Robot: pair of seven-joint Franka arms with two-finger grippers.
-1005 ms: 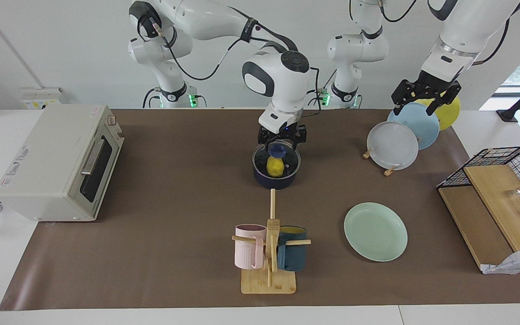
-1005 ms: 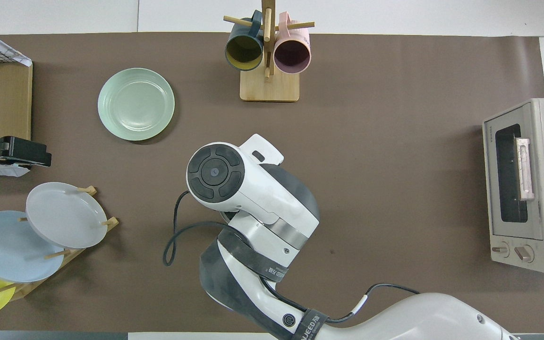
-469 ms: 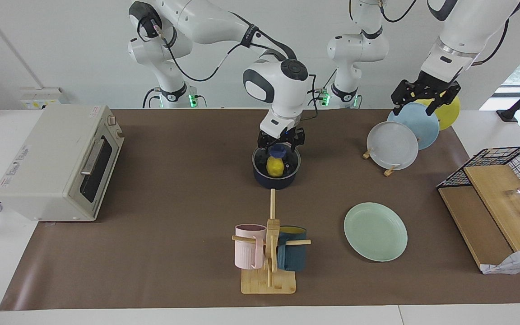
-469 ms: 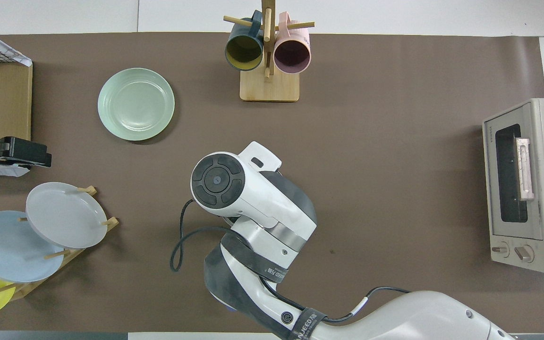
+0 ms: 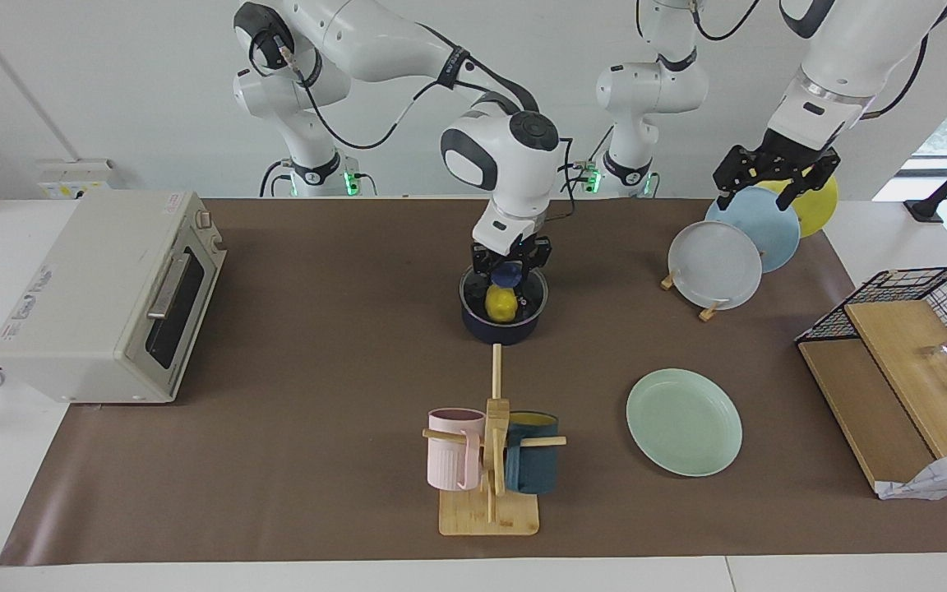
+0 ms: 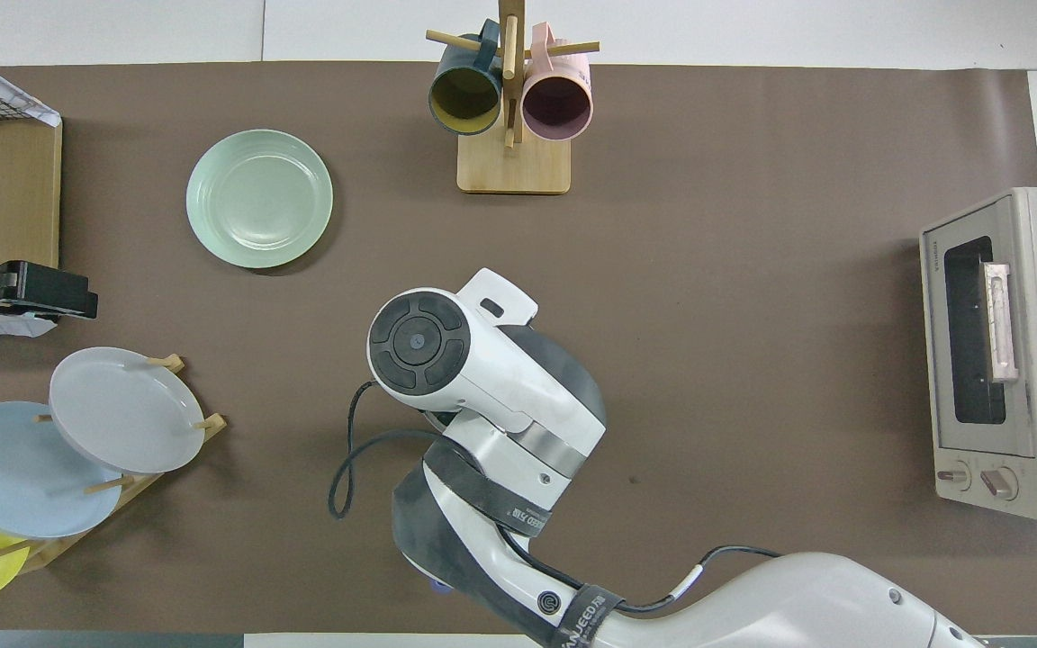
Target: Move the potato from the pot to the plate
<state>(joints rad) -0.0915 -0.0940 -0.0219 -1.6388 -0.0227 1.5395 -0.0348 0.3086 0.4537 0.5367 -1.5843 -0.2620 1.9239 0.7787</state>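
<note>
The navy pot (image 5: 503,326) stands mid-table under a clear lid with a blue knob (image 5: 508,273). The yellow potato (image 5: 501,303) lies inside the pot and shows through the lid. My right gripper (image 5: 510,265) is down at the knob with its fingers on either side of it, still apart. In the overhead view the right arm (image 6: 473,378) hides the pot, lid and potato. The mint-green plate (image 5: 684,421) lies empty, farther from the robots than the pot and toward the left arm's end; it also shows in the overhead view (image 6: 259,199). My left gripper (image 5: 776,177) waits open over the plate rack.
A rack (image 5: 712,308) holds grey (image 5: 714,265), light-blue (image 5: 757,227) and yellow (image 5: 817,204) plates. A mug tree (image 5: 490,460) with pink and dark blue mugs stands farther from the robots than the pot. A toaster oven (image 5: 103,296) is at the right arm's end, a wire basket (image 5: 909,329) at the left arm's.
My right gripper has come down a little onto the lid's knob, and its wrist has swung more upright. The left arm has not moved.
</note>
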